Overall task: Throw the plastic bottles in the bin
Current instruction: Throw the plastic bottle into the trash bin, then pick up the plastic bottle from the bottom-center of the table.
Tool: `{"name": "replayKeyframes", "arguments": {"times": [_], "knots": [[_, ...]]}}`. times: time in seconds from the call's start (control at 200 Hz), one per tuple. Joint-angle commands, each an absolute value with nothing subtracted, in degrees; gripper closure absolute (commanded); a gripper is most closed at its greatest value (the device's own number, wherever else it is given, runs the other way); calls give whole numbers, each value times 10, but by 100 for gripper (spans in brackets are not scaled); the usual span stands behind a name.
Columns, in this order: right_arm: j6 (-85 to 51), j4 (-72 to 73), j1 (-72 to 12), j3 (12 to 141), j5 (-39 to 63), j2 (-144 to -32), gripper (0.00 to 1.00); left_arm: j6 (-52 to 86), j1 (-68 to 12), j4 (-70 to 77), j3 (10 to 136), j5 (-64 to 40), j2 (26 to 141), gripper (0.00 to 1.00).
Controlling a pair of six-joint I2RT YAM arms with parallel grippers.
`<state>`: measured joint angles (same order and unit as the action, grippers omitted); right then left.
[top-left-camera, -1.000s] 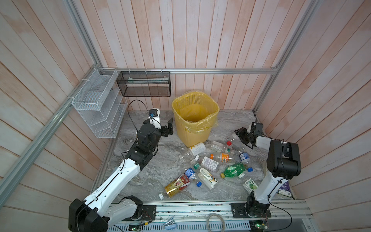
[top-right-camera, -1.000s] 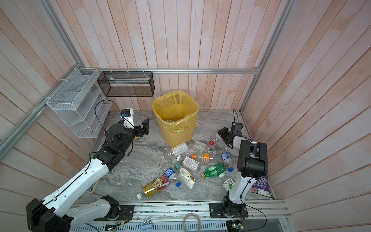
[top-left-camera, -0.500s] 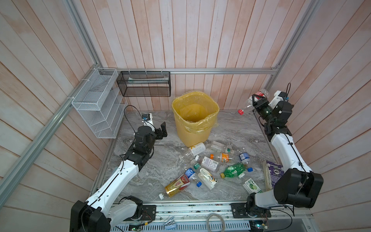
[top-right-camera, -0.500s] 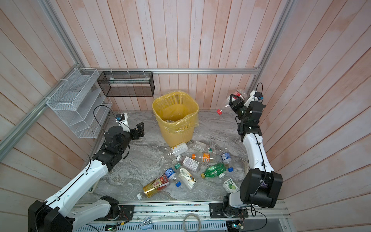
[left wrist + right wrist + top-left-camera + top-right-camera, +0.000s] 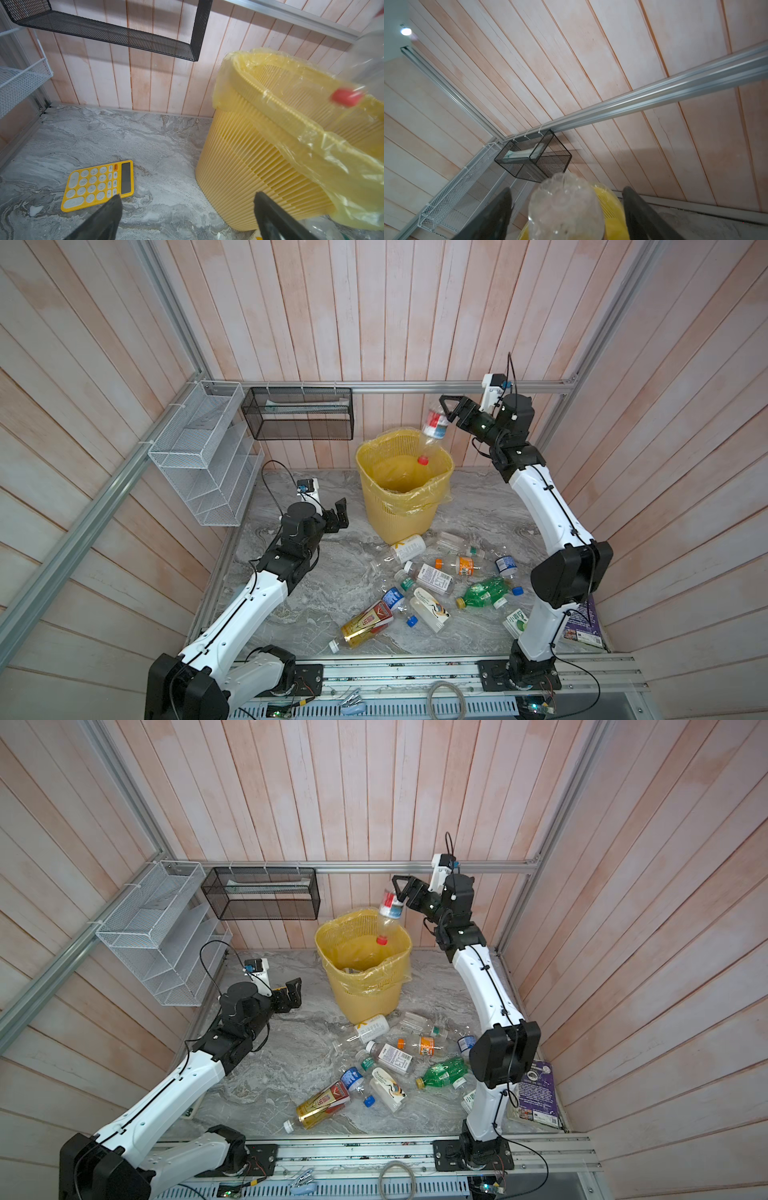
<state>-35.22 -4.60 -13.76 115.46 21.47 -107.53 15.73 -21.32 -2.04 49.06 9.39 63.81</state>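
A clear bottle (image 5: 434,427) (image 5: 390,907) with a red-and-white label hangs cap-down over the yellow bin's rim (image 5: 365,448) (image 5: 328,928), its red cap inside the opening. My right gripper (image 5: 449,412) (image 5: 401,888) is open just above it. In the right wrist view the bottle's base (image 5: 566,207) sits between the fingers with a gap on each side. My left gripper (image 5: 338,516) (image 5: 293,992) (image 5: 187,196) is open and empty, held well above the floor, left of the bin. Several more bottles (image 5: 436,572) lie on the floor in front of the bin, one of them green (image 5: 484,593).
A yellow calculator (image 5: 97,185) lies on the marble floor near my left gripper. A black mesh rack (image 5: 299,412) and a white wire rack (image 5: 199,456) hang on the walls. A green-and-white carton (image 5: 515,620) and a purple book (image 5: 582,622) lie by the right arm's base.
My right arm rose from the floor with the bottle and swung over the bin. Its jaws have opened and the bottle drops cap-first. My left arm pulled back slightly.
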Motion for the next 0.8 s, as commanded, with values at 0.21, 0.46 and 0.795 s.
{"name": "replayKeyframes", "arguments": {"times": [0.21,0.46,0.795], "knots": [[-275,-76,-99,1063,153,-939,7,157,-221,-32,501,78,634,0],[-294,6,-46,839,175,-825,6,96,-289,-73,504,104,623,0],[-269,-13,15,617,151,-714,4,62,-448,-204,484,71,670,0]]}}
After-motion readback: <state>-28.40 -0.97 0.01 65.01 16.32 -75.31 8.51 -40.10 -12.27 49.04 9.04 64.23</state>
